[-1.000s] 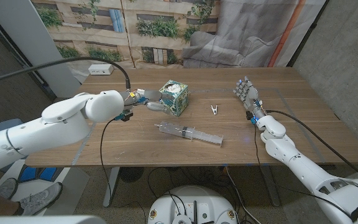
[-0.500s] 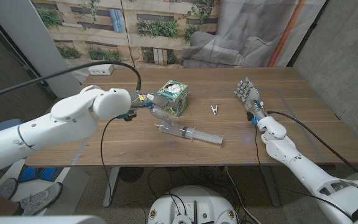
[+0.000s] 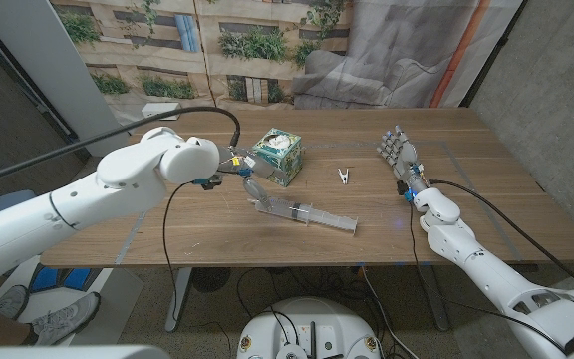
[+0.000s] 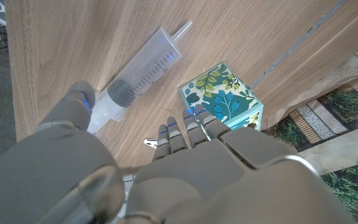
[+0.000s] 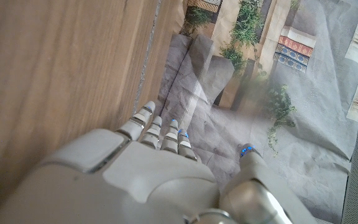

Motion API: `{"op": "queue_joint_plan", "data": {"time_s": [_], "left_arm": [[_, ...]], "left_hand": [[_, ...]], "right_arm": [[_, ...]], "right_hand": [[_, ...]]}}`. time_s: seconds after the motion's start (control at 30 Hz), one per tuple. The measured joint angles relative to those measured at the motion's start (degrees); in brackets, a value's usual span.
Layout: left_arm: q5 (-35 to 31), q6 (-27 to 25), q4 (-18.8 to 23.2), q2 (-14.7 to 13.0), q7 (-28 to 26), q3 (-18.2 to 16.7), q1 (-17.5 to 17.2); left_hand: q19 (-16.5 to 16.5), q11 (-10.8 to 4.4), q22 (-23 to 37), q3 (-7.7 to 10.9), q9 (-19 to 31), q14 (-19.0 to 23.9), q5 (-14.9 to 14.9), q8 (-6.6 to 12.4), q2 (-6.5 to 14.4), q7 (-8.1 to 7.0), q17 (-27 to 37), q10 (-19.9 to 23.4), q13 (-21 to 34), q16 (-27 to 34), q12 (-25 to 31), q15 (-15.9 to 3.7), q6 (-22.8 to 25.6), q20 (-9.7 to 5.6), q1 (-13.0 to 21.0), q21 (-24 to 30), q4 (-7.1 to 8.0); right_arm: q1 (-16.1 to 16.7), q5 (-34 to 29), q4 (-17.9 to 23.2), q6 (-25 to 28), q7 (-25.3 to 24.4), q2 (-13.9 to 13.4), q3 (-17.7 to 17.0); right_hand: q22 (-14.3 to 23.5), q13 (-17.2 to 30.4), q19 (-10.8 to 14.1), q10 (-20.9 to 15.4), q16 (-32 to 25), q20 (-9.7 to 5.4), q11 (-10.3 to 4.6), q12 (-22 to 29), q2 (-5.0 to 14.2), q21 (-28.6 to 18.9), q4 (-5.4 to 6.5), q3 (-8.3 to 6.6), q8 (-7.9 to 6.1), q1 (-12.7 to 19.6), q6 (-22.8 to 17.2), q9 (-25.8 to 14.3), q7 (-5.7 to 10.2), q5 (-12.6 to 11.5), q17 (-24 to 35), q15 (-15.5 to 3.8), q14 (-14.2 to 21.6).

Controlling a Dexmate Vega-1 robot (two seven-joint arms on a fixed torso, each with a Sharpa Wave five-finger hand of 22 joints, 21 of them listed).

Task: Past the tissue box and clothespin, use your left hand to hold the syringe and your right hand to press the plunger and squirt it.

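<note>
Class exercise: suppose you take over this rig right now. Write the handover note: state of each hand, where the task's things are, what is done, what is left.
Left hand: open, fingers spread above the syringe's left end, beside the tissue box; nothing gripped.
Right hand: open, fingers apart, at the table's right side, holding nothing.
Syringe: lying on the table in front of the tissue box, nozzle end toward the left hand.
Clothespin: on the table, right of the box.
Done: left hand brought to the syringe.
Left: grip the syringe with the left hand, bring the right hand over, press the plunger.
</note>
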State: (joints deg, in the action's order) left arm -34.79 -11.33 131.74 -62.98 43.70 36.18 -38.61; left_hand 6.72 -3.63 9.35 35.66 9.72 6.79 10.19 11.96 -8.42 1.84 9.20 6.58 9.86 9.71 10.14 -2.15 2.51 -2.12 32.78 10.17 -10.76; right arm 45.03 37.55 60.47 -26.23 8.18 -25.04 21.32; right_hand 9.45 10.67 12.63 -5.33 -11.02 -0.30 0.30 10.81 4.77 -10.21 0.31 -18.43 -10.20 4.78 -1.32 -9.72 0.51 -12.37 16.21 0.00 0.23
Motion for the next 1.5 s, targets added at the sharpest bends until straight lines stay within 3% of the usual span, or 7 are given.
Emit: {"op": "queue_joint_plan", "data": {"time_s": [0.37, 0.63, 1.13, 1.5], "left_arm": [[-4.8, 3.0, -3.6, 4.6, 2.8, 1.7, 0.4], [-7.4, 3.6, -5.7, 6.9, 3.2, 3.1, -0.5], [-14.2, 4.5, -8.7, 9.7, -0.3, 4.2, -2.4], [-15.7, 5.1, -11.0, 11.3, -2.3, 4.7, -3.1]], "left_hand": [[-2.0, 2.73, 0.0, -1.18, 0.0, -3.2, 0.0, -0.39, -0.8, 2.59, 0.0, -3.2, 0.0, 0.0, 0.0, 0.74, -1.6, -0.07, 2.3, -0.2, 0.23], [-3.8, 3.95, 0.0, -1.84, 0.0, -4.9, -0.2, -0.39, -1.0, 2.87, 0.0, -4.8, 0.0, 0.0, 0.0, 1.65, -2.3, 0.09, 3.0, -0.4, 0.42], [-3.9, 3.52, 0.0, -2.63, 0.0, -5.5, -0.2, -0.39, -1.2, 2.98, 0.0, -5.6, 0.0, 0.0, 0.0, 1.62, -3.3, 0.01, 4.3, -0.1, 0.41], [0.8, 1.88, 0.0, -3.46, 0.1, -3.5, -0.2, 0.0, -1.0, 1.93, 0.0, -3.9, 0.0, 0.5, 0.2, 0.1, -2.2, -0.04, 6.1, 0.9, 0.46]], "right_arm": [[0.3, 0.2, 0.4, 0.6, -0.1, -0.2, -0.1], [0.3, 0.2, 0.4, 1.1, 0.0, -0.4, -0.1], [0.4, 0.3, 0.9, 1.8, 0.4, -0.6, 0.2], [1.3, 0.3, 2.1, 2.1, 0.1, -1.1, 0.2]], "right_hand": [[0.0, 0.0, 0.0, 0.0, -0.2, 0.0, 0.0, 0.0, 0.0, 0.0, -0.17, 0.17, 0.0, 0.0, 0.0, 0.0, 0.0, 0.0, 0.0, 0.0, 0.0], [0.0, 0.0, -0.2, 0.2, -0.2, 0.22, -0.22, 0.0, 0.01, 0.0, -0.48, -0.14, 0.0, 0.0, 0.0, 0.0, 0.0, 0.0, -0.3, 0.0, 0.0], [0.0, 0.0, -0.2, 0.2, -0.4, 0.21, -0.22, 0.0, 0.76, 0.0, -0.64, 0.02, 0.0, 0.8, 0.0, 0.0, 0.0, 0.4, -0.5, 0.0, 0.0], [0.0, 0.0, -0.2, 0.2, -0.7, 0.21, -0.21, 0.0, 0.75, 0.0, -0.79, -0.14, 0.0, 0.8, 0.0, 0.0, 0.0, 0.4, -0.5, 0.02, 0.0]]}}
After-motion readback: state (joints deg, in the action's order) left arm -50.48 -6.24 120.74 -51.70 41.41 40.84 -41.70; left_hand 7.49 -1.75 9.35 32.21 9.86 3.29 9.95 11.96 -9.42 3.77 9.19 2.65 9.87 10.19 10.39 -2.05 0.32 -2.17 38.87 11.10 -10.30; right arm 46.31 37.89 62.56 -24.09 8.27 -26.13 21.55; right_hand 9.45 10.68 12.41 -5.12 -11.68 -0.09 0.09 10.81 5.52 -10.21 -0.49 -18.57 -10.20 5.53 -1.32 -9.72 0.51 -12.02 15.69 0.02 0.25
